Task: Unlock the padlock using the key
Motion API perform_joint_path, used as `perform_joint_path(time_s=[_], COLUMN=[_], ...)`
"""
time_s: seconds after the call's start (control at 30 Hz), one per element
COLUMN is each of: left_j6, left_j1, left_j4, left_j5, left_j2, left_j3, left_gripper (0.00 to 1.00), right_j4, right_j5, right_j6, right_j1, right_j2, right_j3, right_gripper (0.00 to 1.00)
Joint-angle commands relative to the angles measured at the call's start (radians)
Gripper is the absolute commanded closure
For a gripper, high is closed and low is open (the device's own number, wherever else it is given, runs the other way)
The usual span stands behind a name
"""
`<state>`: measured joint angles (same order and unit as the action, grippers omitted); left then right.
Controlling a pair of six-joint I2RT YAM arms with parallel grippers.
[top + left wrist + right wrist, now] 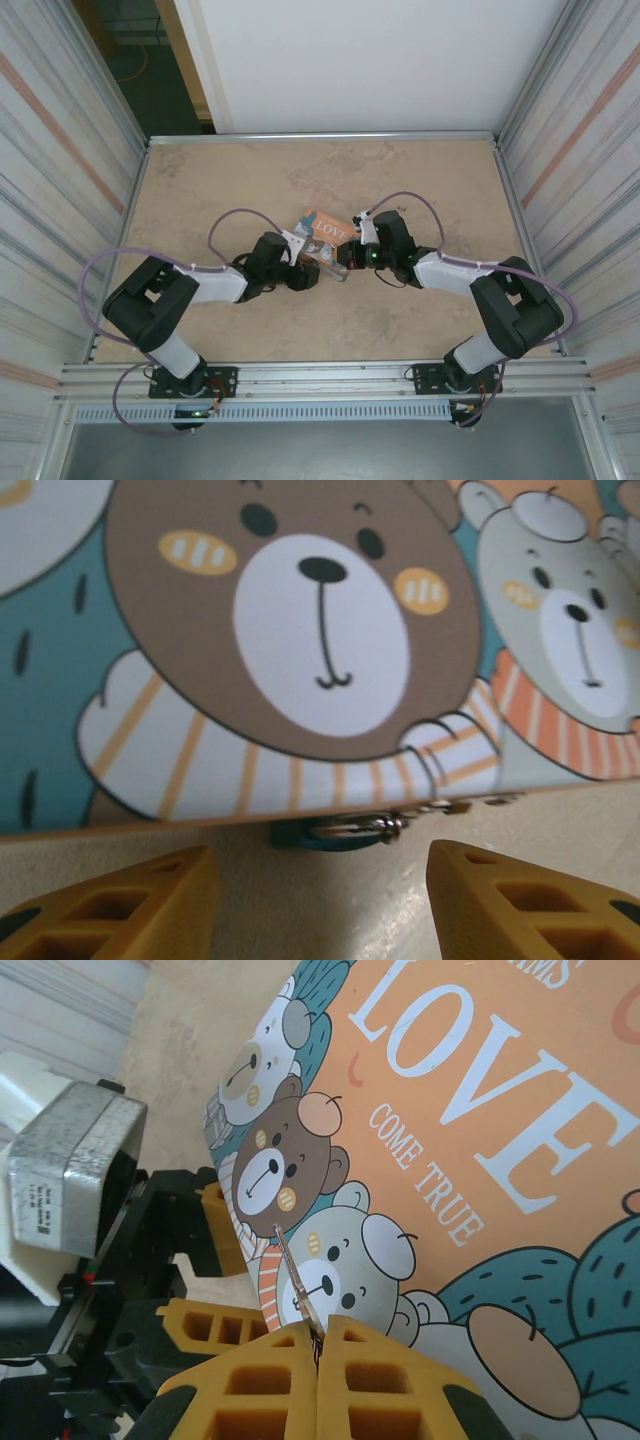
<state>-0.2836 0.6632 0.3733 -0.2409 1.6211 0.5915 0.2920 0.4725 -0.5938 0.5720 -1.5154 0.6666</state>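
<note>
Top external view: the left arm and the right arm reach inward across the beige, marbled surface. They meet at the near edge of a flat orange box printed with "LOVE" and cartoon animals. The lock and the key are too small to make out here.

Left wrist view: the lid of the box, with its brown and grey bears in striped scarves, is close ahead. The small blue-bodied padlock with a silvery metal shackle hangs from the metal latch on the box's front side, just below the lid's edge. The yellow, ribbed left fingers stand parted with nothing between them. The padlock is just ahead of the gap and they do not touch it.

Right wrist view: the yellow right fingers are pressed together on the thin dark metal key. Its blade sticks up out of their tips, in front of the bears on the box lid. Whether the blade touches the box cannot be told. The left fingers sit beside the box's left edge.
</note>
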Motion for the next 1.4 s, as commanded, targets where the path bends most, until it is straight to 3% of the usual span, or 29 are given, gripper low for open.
perform_joint_path(time_s=[0.0, 1.2, 1.37], left_j6=[0.018, -0.085, -0.100], left_j1=[0.006, 0.057, 0.056], left_j4=[0.061, 0.085, 0.088], left_j5=[0.008, 0.044, 0.053], left_j2=[0.028, 0.117, 0.117], left_j3=[0.035, 0.086, 0.088], left_gripper=[0.43, 0.62, 0.68], right_j4=[-0.104, -0.118, -0.119], right_j5=[-0.015, -0.040, -0.042], right_j6=[0.014, 0.014, 0.012], right_j1=[0.008, 0.023, 0.028], right_j2=[0.005, 0.034, 0.041], right_j3=[-0.011, -0.012, -0.012], right_gripper=[1.00, 1.00, 1.00])
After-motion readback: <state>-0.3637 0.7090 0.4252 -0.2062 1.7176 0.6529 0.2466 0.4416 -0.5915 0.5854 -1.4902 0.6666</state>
